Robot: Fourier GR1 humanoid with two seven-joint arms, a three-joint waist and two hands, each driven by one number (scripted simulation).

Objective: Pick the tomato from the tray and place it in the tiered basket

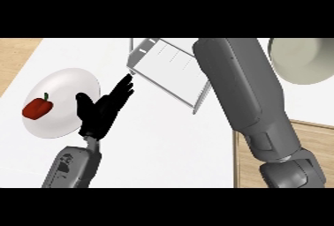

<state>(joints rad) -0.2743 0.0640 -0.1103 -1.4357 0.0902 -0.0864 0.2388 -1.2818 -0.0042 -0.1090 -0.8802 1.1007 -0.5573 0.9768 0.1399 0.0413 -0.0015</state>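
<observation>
A pale metal basket (164,66) lies at the back centre of the white counter; I see no tomato on the part that shows. My right forearm (251,92) crosses its right end and runs out past the top edge, so the right hand does not show. My left hand (98,115) rests open in front of the basket's near left corner, fingers straight and pointing at that corner, holding nothing. A pale round container (303,59), sits at the back right, cut off by the edge.
A white plate (68,84) with a red bell pepper (37,108) on it lies at the left, just beside my left hand. A wooden floor shows past the counter's right front. Bare white counter (169,145) lies between the arms.
</observation>
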